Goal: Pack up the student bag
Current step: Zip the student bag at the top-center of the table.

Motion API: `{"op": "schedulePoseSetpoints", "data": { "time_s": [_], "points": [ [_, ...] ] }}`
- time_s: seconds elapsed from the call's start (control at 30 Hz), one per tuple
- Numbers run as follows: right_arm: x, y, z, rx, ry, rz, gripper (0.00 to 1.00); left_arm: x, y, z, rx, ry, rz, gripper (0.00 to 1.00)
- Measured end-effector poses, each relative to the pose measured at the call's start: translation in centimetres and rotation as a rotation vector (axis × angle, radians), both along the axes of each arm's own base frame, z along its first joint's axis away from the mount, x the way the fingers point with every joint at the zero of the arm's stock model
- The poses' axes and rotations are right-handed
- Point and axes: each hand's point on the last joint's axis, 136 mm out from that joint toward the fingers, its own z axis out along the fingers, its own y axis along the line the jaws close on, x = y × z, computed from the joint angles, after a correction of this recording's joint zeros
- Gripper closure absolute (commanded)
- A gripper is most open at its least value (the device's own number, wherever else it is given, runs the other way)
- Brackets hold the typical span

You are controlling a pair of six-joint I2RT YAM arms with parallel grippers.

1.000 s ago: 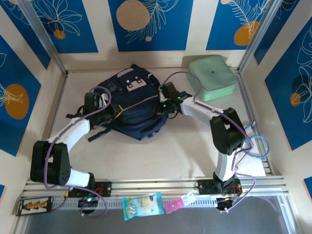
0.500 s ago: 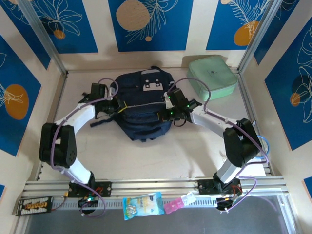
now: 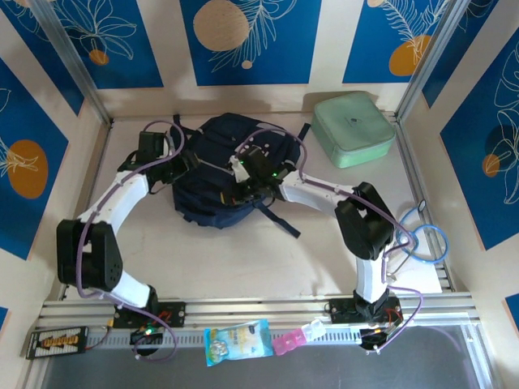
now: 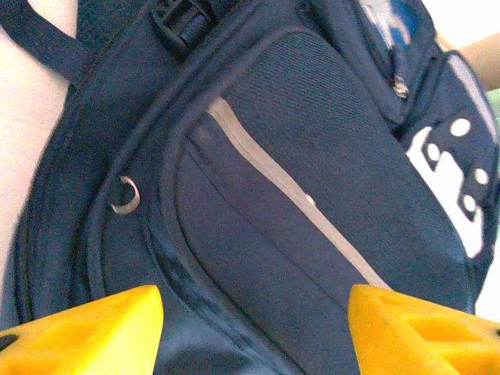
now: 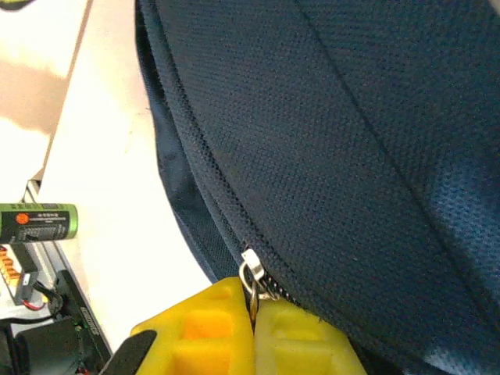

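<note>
- Student bag [image 3: 207, 190] lies slumped on the bench [image 3: 243, 259], a strap trailing off its near right side.
- Left end effector [image 3: 180, 164] is at the bag's left flank. In the wrist view its yellow fingers [image 4: 78, 328] stand wide apart with nothing between them, over the front pocket with the pale stripe [image 4: 297, 187].
- Right end effector [image 3: 243, 168] sits on top of the bag, near its middle. In its wrist view the jaws are pressed together on a metal zip pull [image 5: 250, 273], at the seam of the dark mesh fabric.
- Mint green case [image 3: 353, 130] is to the right of the bag and a little beyond it, well apart and untouched.
- A light blue packet [image 3: 237, 340] and a small pink item [image 3: 285, 342] lie at the rail, nearer than the bag and well apart from it.
- Progress, judged: early. Front pocket zip looks closed, and no open mouth is visible on the bag. What is inside cannot be told.
- Left to do, judged: draw the zip, hold the opening, then load the loose items. Whether the case belongs inside is unclear.
</note>
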Motion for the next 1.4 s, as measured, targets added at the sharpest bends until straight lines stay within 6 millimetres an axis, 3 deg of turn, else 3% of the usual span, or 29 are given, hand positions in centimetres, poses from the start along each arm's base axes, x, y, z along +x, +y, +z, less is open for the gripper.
{"op": "schedulePoseSetpoints", "data": {
  "time_s": [0.1,0.23,0.37,0.57,0.83,0.93,1.2,1.4],
  "points": [
    [0.4,0.8,0.4,0.014,-0.006,0.009,1.0,-1.1,-0.7,0.5,-0.069,-0.008,0.001,0.39],
    [0.5,1.2,0.6,0.018,-0.008,0.013,1.0,-1.9,-2.3,-0.8,-0.206,0.037,0.002,0.42],
    [0.4,1.2,0.3,0.015,-0.002,0.019,1.0,-1.9,-3.9,-2.0,-0.293,0.088,0.007,0.44],
    [0.3,1.3,0.0,0.006,-0.004,0.029,1.0,-1.5,-4.9,-2.2,-0.352,0.105,0.034,0.52],
    [0.1,0.9,-0.7,-0.079,-0.022,0.02,1.0,-1.6,-4.4,-3.2,-0.346,0.144,0.101,0.69],
    [0.0,0.5,-1.2,-0.123,-0.04,0.02,1.0,-1.9,-4.4,-3.8,-0.339,0.158,0.116,0.84],
    [0.3,-1.6,-1.0,-0.239,-0.143,0.099,1.0,-2.1,-4.9,-3.9,-0.336,0.156,0.106,1.0],
    [1.5,-6.2,0.0,-0.279,-0.164,0.101,1.0,-2.0,-5.0,-3.9,-0.328,0.147,0.093,1.0]
  ]
}}
